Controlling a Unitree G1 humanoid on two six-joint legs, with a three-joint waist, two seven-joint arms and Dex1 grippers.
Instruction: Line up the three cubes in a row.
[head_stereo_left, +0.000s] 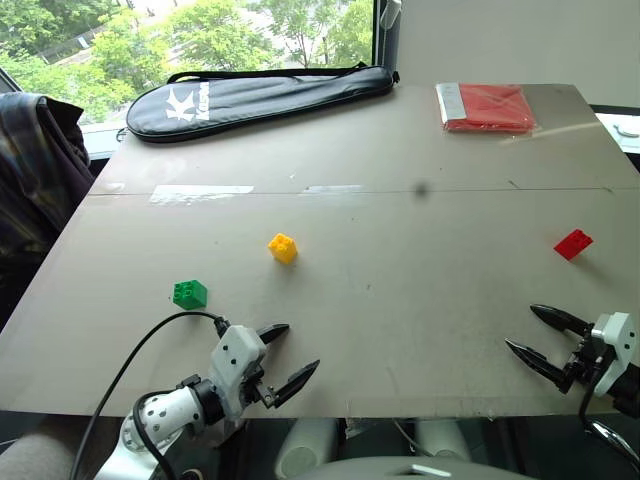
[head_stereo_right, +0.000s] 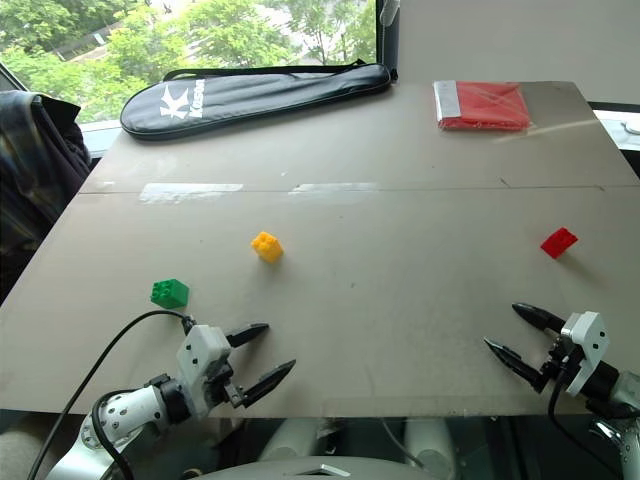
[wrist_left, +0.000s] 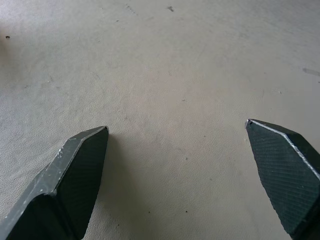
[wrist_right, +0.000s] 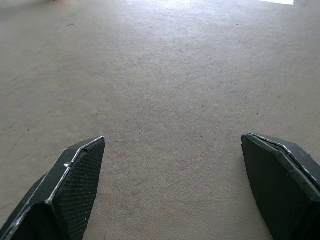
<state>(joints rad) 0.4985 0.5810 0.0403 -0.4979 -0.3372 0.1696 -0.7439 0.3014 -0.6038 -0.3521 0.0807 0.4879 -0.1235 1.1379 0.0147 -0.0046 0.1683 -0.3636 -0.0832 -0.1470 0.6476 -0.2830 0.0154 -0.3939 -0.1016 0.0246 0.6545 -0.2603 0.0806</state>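
Note:
Three studded cubes lie apart on the grey table (head_stereo_left: 400, 270). The yellow cube (head_stereo_left: 283, 247) sits left of centre, the green cube (head_stereo_left: 189, 293) nearer and further left, the red cube (head_stereo_left: 573, 244) far to the right. My left gripper (head_stereo_left: 296, 350) hovers open over the table's near edge, to the right of and nearer than the green cube, with nothing between its fingers. My right gripper (head_stereo_left: 530, 332) stands open and empty near the front right corner, nearer than the red cube. In both wrist views bare tabletop lies between the fingertips (wrist_left: 85, 150) (wrist_right: 82, 155).
A black racket bag (head_stereo_left: 260, 98) lies along the far left edge of the table. A flat red packet (head_stereo_left: 487, 107) rests at the far right. Dark plaid cloth (head_stereo_left: 35, 170) hangs beside the table's left side. A black cable (head_stereo_left: 150, 340) loops from my left wrist.

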